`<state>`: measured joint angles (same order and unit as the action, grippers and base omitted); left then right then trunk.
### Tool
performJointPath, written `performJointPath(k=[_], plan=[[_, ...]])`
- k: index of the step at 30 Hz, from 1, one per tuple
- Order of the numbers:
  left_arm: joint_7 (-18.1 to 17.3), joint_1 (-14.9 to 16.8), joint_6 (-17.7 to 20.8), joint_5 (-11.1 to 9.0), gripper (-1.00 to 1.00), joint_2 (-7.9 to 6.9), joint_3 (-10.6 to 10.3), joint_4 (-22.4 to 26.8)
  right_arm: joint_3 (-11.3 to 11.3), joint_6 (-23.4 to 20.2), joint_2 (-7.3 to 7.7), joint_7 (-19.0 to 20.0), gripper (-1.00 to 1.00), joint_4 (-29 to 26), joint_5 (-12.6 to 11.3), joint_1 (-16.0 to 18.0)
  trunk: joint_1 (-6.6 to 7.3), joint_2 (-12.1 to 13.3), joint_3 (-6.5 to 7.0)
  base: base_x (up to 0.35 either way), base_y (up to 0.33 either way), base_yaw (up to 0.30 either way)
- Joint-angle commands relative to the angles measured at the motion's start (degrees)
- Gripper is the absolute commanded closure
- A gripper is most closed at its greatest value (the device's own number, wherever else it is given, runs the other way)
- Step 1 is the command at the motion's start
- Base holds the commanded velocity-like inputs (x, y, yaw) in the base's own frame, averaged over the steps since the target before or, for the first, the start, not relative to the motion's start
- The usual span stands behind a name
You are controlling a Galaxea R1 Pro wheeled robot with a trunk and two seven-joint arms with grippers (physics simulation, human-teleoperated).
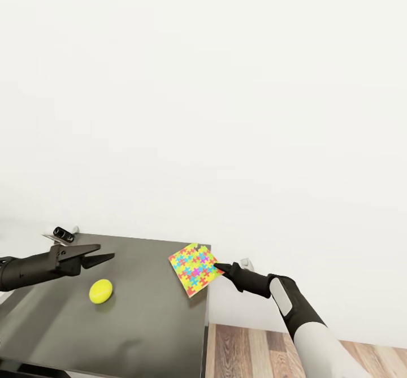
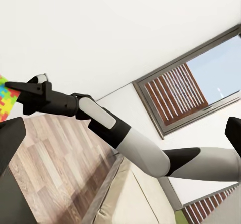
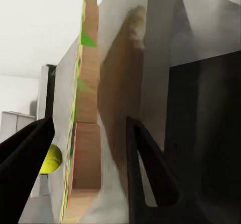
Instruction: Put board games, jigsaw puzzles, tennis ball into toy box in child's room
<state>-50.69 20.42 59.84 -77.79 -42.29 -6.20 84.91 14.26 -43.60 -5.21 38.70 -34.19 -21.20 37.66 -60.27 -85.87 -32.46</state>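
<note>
The puzzle (image 1: 195,269) lies diagonally over the desk (image 1: 141,321) corner, its edge between the right pincer's (image 1: 219,266) spread fingers; left pincer (image 1: 104,256) open.

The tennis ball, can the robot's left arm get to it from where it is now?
Probably yes. The left gripper hangs open just above the tennis ball on the dark table, and nothing sits between them. The jigsaw puzzles lie off to the side.

Cabinet top (image 1: 141,310) dark-grey, semi-gloss; floor (image 1: 249,350) wood plank; ball (image 1: 101,291) matt.
</note>
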Motion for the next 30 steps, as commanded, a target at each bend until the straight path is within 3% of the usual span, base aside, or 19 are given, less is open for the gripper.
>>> performJointPath(k=[1, 6, 21, 30], plan=[[-0.24, 0.06, 0.16, -0.06, -1.0, -0.06, 0.08, -0.04, 0.33, -0.24, -0.06, 0.17, 1.0, 0.0, 0.29, 0.04, 0.23, 0.38, 0.13, 0.0, 0.0, 0.0], [-0.28, 0.06, 0.16, -0.16, -1.0, -0.07, 0.49, -0.08, 0.33, -0.26, -0.18, 0.23, 1.0, 0.0, 0.28, 0.04, 0.23, 0.38, 0.13, 0.0, 0.0, 0.0], [-0.29, 0.06, 0.16, -0.17, -1.0, -0.14, 0.63, -0.15, 0.38, -0.31, -0.41, 0.28, 1.0, 0.0, 0.23, 0.04, 3.52, 6.4, 2.82, 0.0, 0.0, 0.0], [-0.29, 0.06, 0.16, -0.25, -1.0, -1.06, 0.59, -0.35, 0.42, -0.21, -0.5, 0.4, 1.0, -0.06, 0.21, 0.04, 5.5, 10.01, 4.43, -0.102, 0.0, 0.0]])
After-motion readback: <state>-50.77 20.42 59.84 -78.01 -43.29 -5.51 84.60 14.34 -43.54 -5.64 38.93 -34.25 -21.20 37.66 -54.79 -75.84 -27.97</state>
